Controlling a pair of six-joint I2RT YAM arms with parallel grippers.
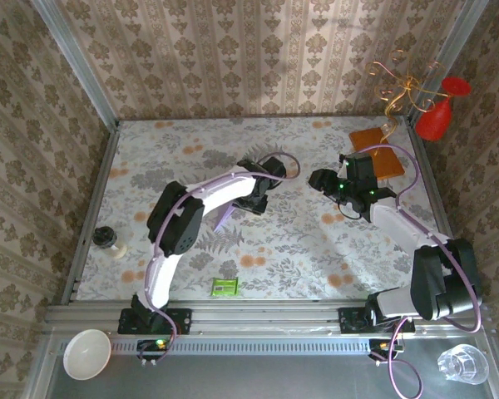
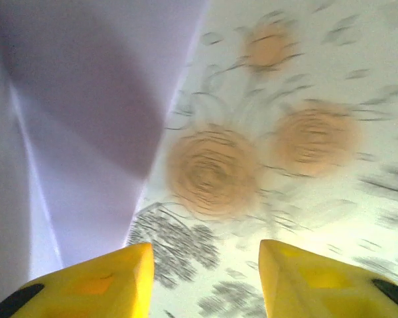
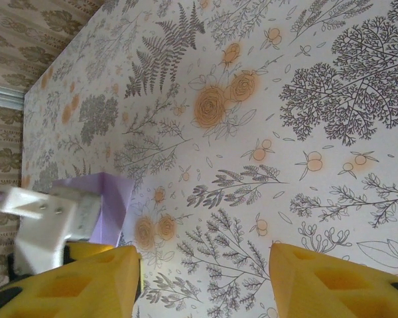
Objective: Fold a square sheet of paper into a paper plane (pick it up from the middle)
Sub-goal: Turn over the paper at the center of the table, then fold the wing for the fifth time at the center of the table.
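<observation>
Top camera looks down; 2 wrist cameras skim close (sharing the paper (image 2: 86, 99)).

The white left arm (image 1: 212, 189) with black joints bends at its elbow and reaches forward and to the right. The left gripper (image 2: 205, 255) points down, its yellow fingers (image 2: 99, 285) apart. The white right arm (image 1: 399, 226) reaches forward and left. The right gripper (image 3: 205, 262) has its yellow fingers wide apart too

The left gripper (image 2: 205, 278) has its yellow fingers (image 2: 99, 285) apart at the bottom edge, with bare cloth (image 2: 358, 218) between them. Creased lavender paper (image 2: 86, 99) rises on the left, beside blurred orange blooms (image 2: 212, 172).
</observation>
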